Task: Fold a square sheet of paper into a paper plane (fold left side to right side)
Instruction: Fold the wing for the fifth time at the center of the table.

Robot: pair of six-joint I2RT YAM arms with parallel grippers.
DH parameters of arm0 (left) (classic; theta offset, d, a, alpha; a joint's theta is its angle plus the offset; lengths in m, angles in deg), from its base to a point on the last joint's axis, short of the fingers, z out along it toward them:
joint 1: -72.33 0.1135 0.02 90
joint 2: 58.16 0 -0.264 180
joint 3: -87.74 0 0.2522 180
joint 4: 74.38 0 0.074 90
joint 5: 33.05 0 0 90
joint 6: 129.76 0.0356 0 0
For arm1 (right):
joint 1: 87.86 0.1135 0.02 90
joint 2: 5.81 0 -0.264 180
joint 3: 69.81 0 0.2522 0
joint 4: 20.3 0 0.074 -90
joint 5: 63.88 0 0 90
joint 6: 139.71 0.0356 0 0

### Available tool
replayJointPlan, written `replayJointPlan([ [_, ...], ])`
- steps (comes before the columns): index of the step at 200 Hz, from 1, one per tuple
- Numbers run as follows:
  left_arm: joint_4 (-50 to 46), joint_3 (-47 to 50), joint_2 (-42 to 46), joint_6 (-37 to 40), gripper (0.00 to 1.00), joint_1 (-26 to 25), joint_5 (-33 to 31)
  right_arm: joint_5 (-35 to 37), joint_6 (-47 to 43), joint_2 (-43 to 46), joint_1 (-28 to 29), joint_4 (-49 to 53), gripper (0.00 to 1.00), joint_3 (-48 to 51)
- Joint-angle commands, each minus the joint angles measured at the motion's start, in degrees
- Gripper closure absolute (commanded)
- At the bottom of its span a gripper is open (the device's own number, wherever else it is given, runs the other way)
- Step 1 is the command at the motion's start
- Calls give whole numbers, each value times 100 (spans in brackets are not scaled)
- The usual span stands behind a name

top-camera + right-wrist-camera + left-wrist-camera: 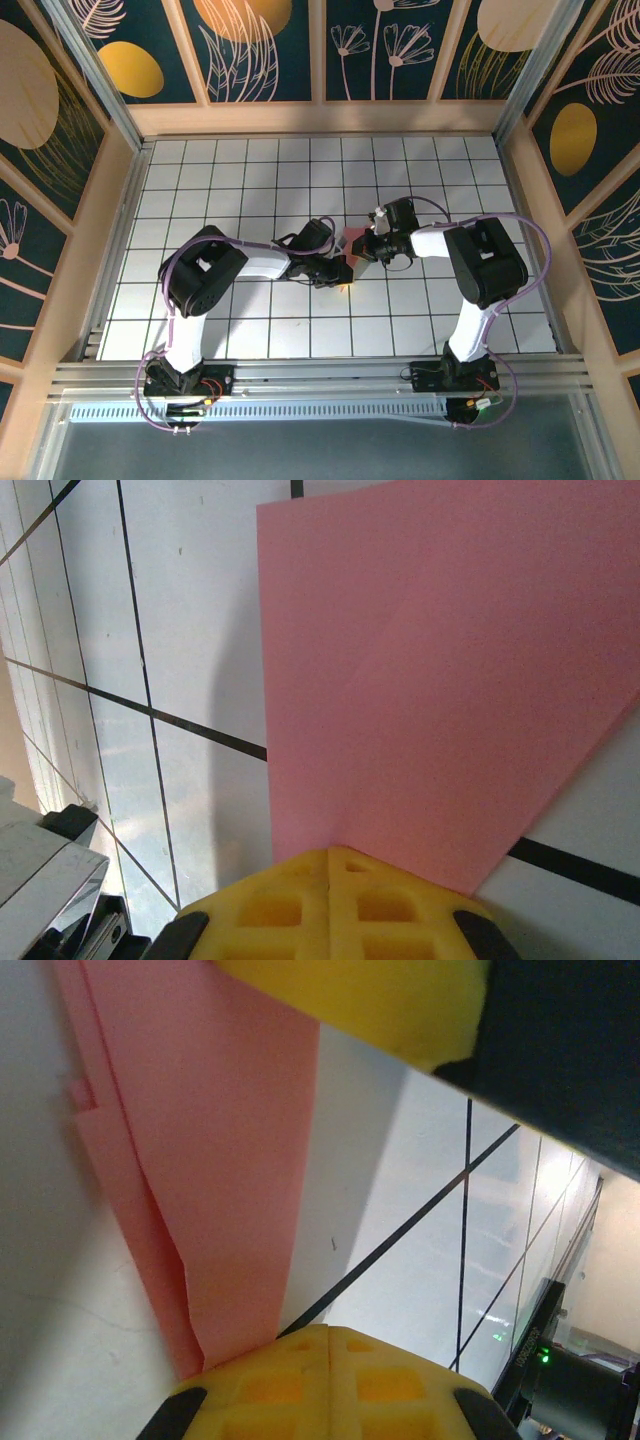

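The pink paper point(351, 241) lay flat near the middle of the worktop point(250, 180), well away from every edge and partly folded, with overlapping layers and a slanted crease showing. The left end effector point(330, 1340) was clenched, its yellow tips meeting at one end of the paper. The right end effector point(332, 855) was clenched too, its tips touching the paper's opposite end. Neither one gripped the paper.

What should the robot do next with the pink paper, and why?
Probably slide the shut left gripper along the slanted fold in the paper to press it flat, while the shut right gripper holds the paper down. Both tips sit at the paper's edge, and a flap lies folded over it.
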Motion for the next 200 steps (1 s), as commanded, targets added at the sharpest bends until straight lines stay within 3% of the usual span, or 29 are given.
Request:
replayJointPlan([
  [1, 163, 86, -77, 4, 100, 25, 31, 869, -214, -512, 11, 620, 100, 179],
  [82, 335, 163, -20, -105, 100, -44, 101, 869, -206, -531, 11, 636, 100, 152],
  [129, -171, -117, 219, 159, 100, 52, -213, 863, -207, -535, 22, 632, 100, 161],
  [200, -233, -333, -102, 309, 100, 159, -115, 869, -214, -534, 15, 646, 100, 170],
])
